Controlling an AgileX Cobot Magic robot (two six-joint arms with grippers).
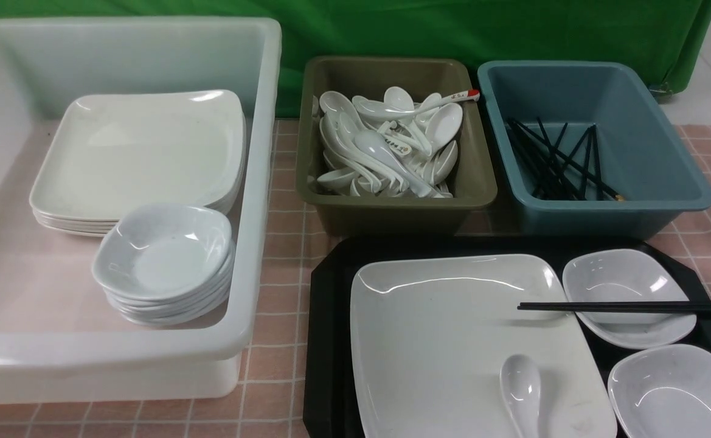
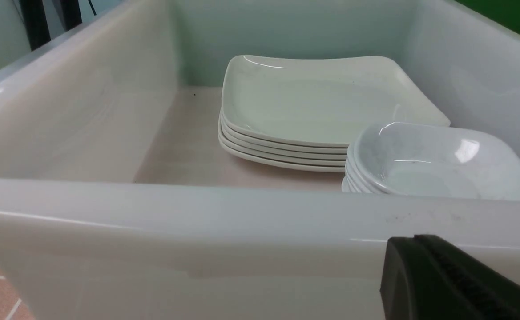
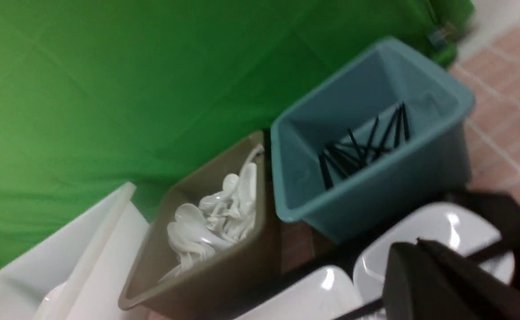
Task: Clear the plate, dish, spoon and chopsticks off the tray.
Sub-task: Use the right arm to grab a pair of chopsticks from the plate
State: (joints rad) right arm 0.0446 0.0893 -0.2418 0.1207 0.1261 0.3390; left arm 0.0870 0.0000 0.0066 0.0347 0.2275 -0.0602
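The black tray (image 1: 328, 316) sits at the front right and carries the big white square plate (image 1: 452, 340). The white spoon (image 1: 522, 389) lies on the plate's near part. Two small white dishes (image 1: 629, 277) (image 1: 677, 389) stand to the right of the plate. The black chopsticks (image 1: 623, 307) rest across the farther dish and the plate's edge. Neither gripper shows in the front view. My right gripper (image 3: 415, 246) is shut and is outside the front view, and the chopsticks (image 3: 486, 254) pass behind its fingers. My left gripper (image 2: 413, 242) is shut, close to the white bin's outer wall.
A large white bin (image 1: 258, 182) on the left holds a stack of square plates (image 1: 142, 152) and a stack of small bowls (image 1: 163, 255). Behind the tray stand an olive bin (image 1: 391, 210) full of white spoons and a blue bin (image 1: 665, 182) with black chopsticks.
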